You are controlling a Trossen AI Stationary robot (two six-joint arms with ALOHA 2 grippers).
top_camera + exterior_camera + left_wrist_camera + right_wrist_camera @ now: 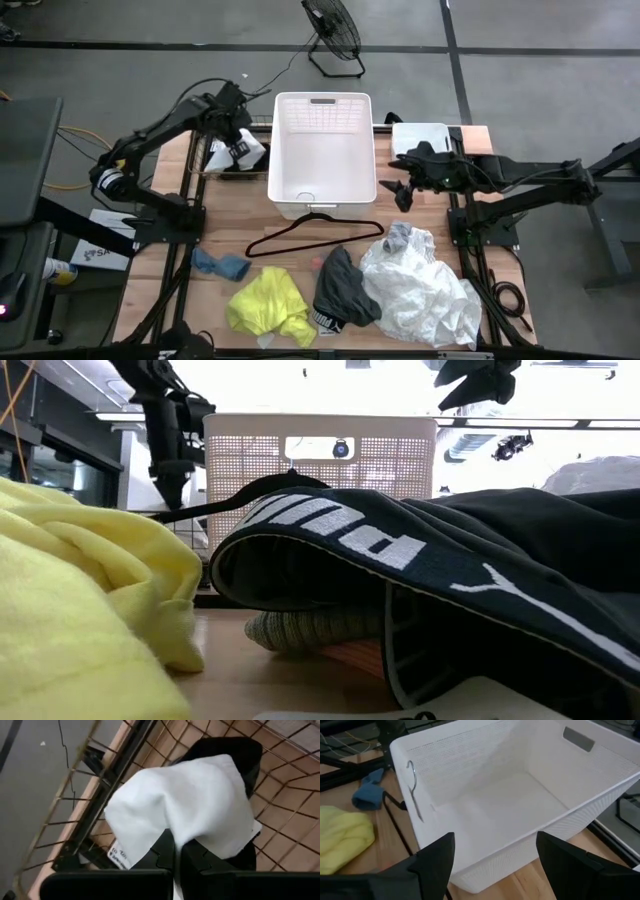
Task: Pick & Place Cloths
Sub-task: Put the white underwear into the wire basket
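Wooden table (300, 265), basket (322, 150) centred, nothing in it. Cloths (345, 290) heaped on near edge beside hanger (310, 232). Left claw (236, 143) clamped on white cloth (185, 805) left of basket, likely mid-carry. Right claw (495, 857) wide, hovering beside basket, probably waiting.

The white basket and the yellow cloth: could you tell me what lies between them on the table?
In the high view, the black hanger lies between the white basket and the yellow cloth.
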